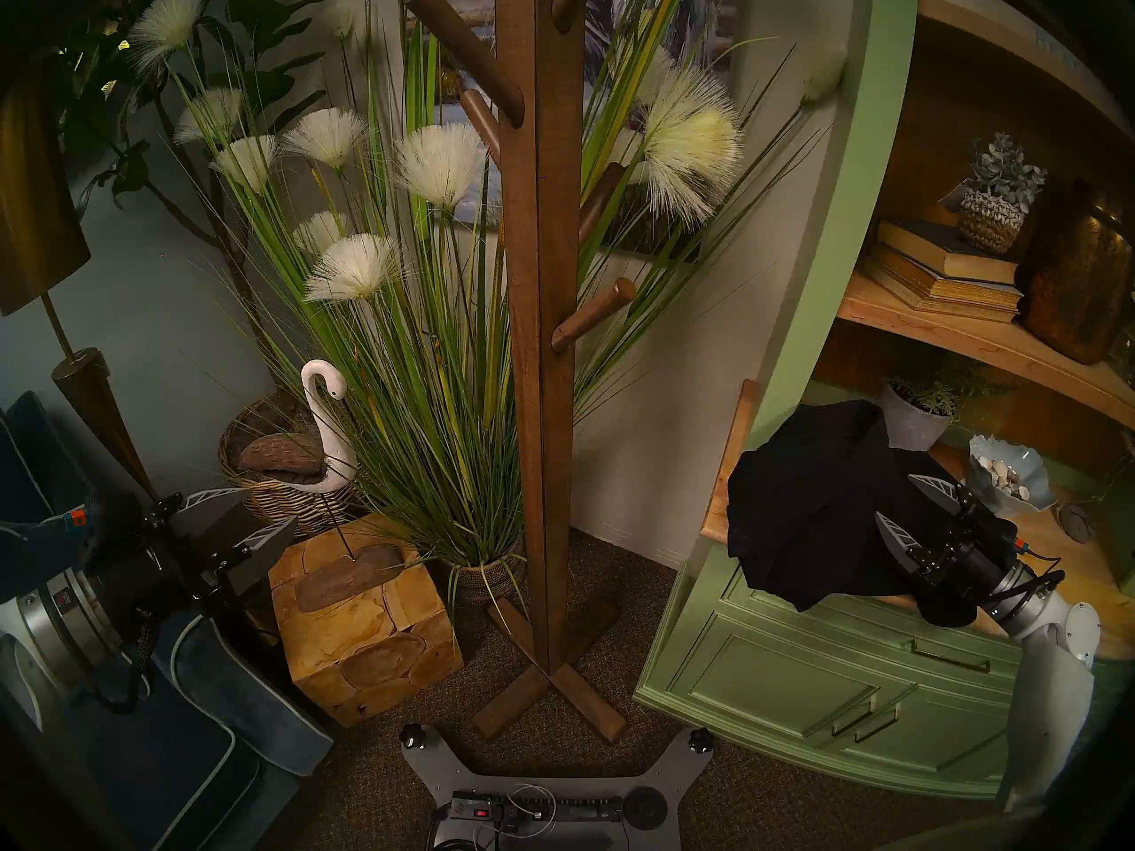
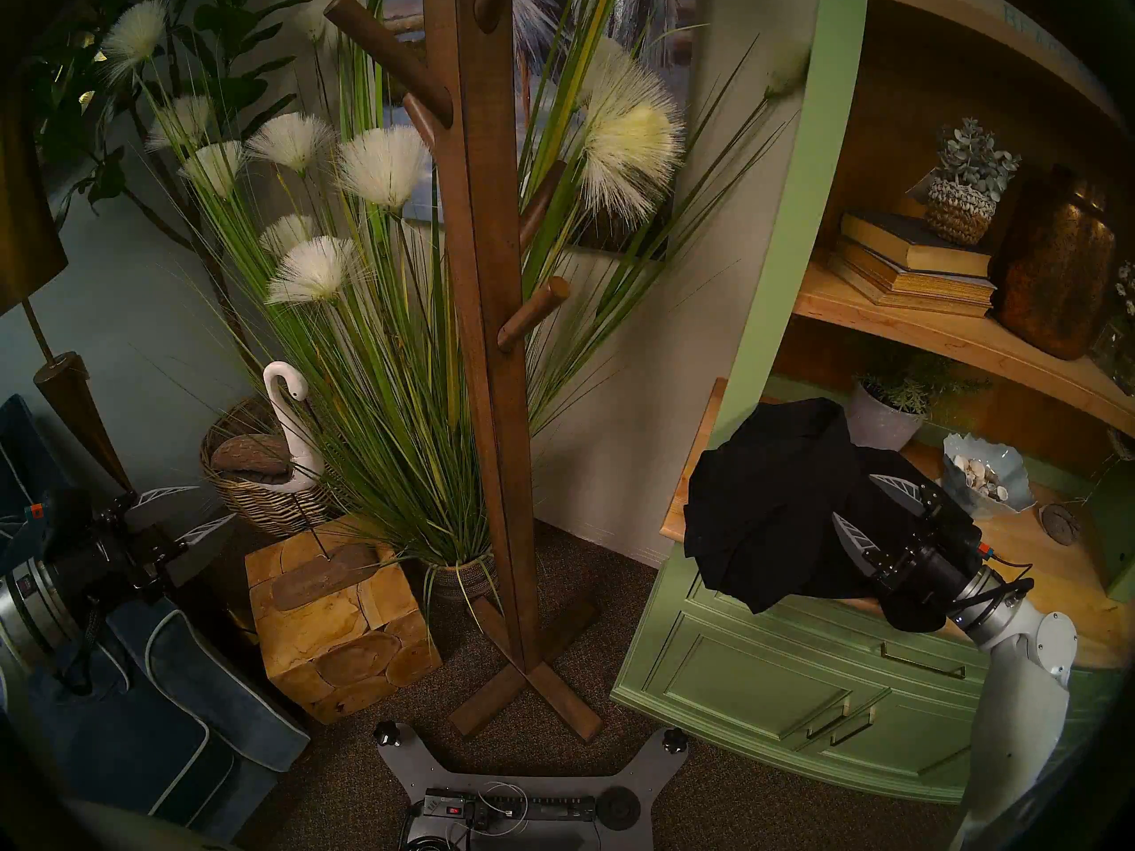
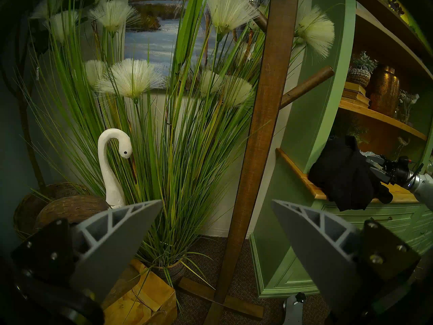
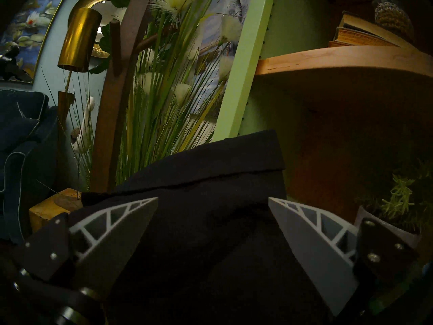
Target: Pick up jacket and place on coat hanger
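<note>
The black jacket (image 1: 811, 512) lies bunched on the wooden counter of the green cabinet (image 1: 829, 678), with one fold hanging over the front edge. My right gripper (image 1: 893, 496) is open, its two fingers spread over the jacket's right side. In the right wrist view the gripper (image 4: 213, 198) has black fabric (image 4: 210, 172) between its fingers. The brown wooden coat stand (image 1: 540, 278) stands on the carpet in the middle, its pegs bare. My left gripper (image 1: 270, 504) is open and empty at the far left; in its wrist view (image 3: 217, 200) it faces the stand (image 3: 262, 129).
A tall grass plant (image 1: 430, 340), a white swan figure (image 1: 319, 414) and a wooden block stool (image 1: 368, 635) stand left of the stand. A dark blue cushion (image 1: 202, 708) and a brass lamp (image 1: 37, 217) are beside my left arm. A potted plant (image 1: 915, 420) and a shell bowl (image 1: 1007, 475) sit behind the jacket.
</note>
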Robot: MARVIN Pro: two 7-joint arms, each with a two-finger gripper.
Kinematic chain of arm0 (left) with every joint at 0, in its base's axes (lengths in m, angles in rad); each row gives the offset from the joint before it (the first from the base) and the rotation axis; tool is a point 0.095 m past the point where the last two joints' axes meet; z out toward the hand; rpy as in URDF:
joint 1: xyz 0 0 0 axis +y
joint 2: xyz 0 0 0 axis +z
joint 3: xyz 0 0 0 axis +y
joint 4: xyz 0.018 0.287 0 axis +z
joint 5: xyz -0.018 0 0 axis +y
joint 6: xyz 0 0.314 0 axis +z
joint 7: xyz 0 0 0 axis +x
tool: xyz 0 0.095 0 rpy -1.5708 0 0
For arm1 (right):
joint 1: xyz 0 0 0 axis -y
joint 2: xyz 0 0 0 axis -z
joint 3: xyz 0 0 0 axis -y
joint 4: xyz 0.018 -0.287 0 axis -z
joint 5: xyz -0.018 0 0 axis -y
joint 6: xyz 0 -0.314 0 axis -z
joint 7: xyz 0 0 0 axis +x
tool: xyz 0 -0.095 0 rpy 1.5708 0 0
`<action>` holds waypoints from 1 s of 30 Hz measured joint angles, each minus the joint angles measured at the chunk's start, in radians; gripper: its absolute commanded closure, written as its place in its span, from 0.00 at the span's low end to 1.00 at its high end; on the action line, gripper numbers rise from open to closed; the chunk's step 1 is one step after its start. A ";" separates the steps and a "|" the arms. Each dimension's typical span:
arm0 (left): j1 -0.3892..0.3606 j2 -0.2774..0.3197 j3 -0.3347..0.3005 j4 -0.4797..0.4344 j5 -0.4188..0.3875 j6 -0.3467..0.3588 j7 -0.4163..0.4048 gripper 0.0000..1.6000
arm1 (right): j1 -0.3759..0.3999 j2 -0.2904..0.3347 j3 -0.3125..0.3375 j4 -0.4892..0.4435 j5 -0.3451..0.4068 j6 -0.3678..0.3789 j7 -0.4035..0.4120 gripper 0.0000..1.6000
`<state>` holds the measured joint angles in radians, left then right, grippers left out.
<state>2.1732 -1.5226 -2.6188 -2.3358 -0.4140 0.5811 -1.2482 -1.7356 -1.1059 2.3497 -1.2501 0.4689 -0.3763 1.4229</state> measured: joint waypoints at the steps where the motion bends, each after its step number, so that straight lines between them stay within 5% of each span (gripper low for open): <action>1: 0.000 0.000 0.000 0.000 0.000 0.000 0.000 0.00 | 0.007 0.004 -0.003 0.006 0.000 -0.002 0.002 0.00; 30: -0.001 -0.002 0.000 0.000 0.000 0.001 0.000 0.00 | 0.200 0.068 -0.149 0.315 0.031 -0.135 -0.089 0.00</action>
<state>2.1722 -1.5244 -2.6192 -2.3361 -0.4145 0.5817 -1.2478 -1.5356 -1.0381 2.2003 -0.9355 0.4994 -0.5115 1.3341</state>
